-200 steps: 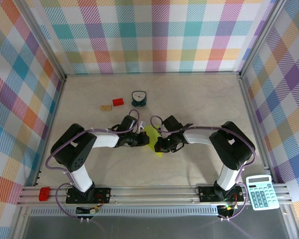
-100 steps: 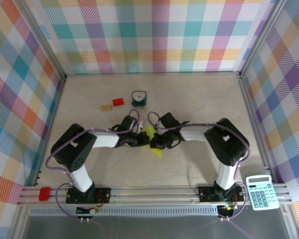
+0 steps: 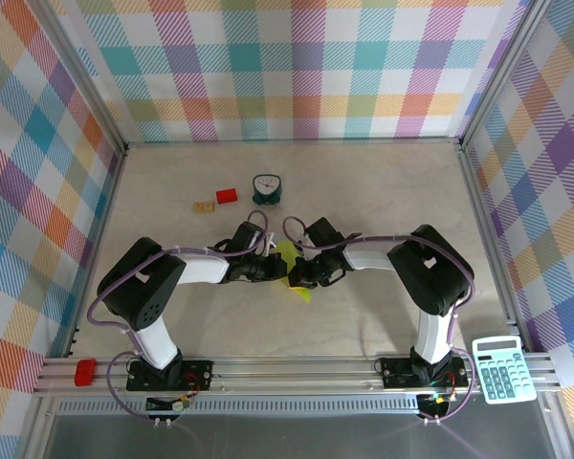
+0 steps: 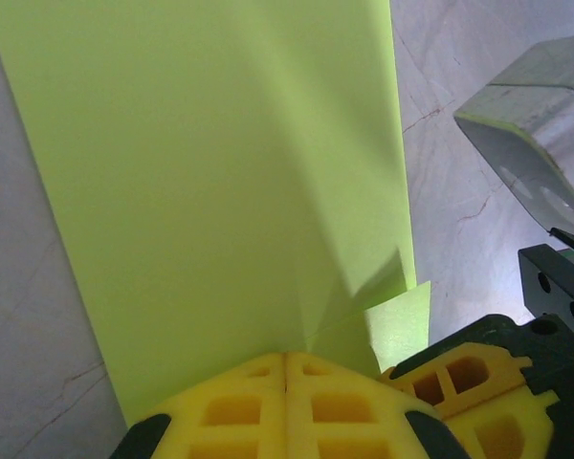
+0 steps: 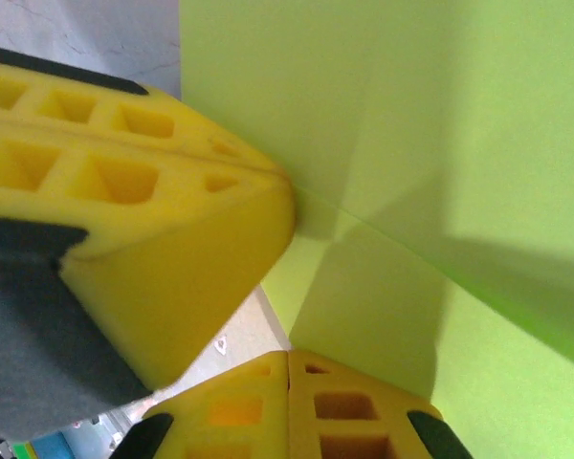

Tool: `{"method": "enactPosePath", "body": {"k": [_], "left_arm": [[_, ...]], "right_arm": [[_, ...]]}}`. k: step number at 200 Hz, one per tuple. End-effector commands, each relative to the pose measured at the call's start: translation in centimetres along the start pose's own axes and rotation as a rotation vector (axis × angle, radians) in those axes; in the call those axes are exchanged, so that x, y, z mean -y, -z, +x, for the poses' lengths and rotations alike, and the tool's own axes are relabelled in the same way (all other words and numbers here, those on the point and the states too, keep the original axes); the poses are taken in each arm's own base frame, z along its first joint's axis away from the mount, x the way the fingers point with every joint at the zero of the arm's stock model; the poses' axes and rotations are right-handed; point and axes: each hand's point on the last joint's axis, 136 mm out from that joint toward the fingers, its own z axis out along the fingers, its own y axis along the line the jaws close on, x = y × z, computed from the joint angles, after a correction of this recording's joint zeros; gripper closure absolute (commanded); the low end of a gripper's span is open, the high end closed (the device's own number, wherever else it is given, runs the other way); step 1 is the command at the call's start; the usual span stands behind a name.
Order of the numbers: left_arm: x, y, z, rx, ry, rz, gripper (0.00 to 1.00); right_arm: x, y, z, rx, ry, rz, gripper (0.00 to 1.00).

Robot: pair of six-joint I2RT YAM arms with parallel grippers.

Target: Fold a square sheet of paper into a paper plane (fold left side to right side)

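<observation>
Right hand (image 3: 301, 274) has slid left, nearer the left hand (image 3: 266, 270);
both hands closed tight, resting on the square sheet of paper (image 3: 287, 254)

The right arm (image 3: 426, 273) has swung leftward. A second ago its elbow stood further out to the right; now it sits nearer the middle of the tabletop, and the forearm looks shorter from above. With it the right pincer (image 3: 297, 276) has slid a little to the left over the paper (image 3: 286, 251), closing in on the left pincer (image 3: 273, 271). The lime patch between the two was broader before; now only a narrow strip and the near tip show. Most of this shift came in the first half second, and since then only a slight further creep.
</observation>
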Motion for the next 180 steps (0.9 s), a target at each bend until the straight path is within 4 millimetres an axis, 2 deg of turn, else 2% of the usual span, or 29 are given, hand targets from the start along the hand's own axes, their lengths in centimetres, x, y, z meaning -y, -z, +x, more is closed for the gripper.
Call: {"method": "enactPosePath", "body": {"k": [1,46,72,95,129,155,180], "left_arm": [[-3.8,-0.5,2.6,-0.067,0.063,-0.155,1.0],[-3.7,-0.3,2.5,-0.063,0.06,-0.161,1.0],[-3.6,-0.2,2.4,-0.06,0.062,-0.157,1.0],[-3.3,-0.3,2.2,-0.05,0.084,-0.137,1.0],[-1.3,-0.5,1.5,-0.024,0.124,-0.04,1.0],[1.4,0.6,-0.6,0.013,0.116,0.066,0.88],[2.5,3.0,-3.2,0.082,0.082,0.093,0.72]], "right_arm": [[1.8,0.5,2.9,-0.054,-0.056,0.063,1.0],[3.0,1.5,5.8,-0.072,-0.104,0.079,1.0],[4.4,2.3,7.8,-0.087,-0.139,0.106,1.0],[4.7,3.6,8.4,-0.066,-0.15,0.098,1.0],[2.7,6.1,6.8,0.017,-0.071,0.042,0.99],[1.9,8.3,4.6,0.125,-0.002,0.001,0.82],[1.8,9.7,2.1,0.227,0.064,-0.003,0.62]]}}
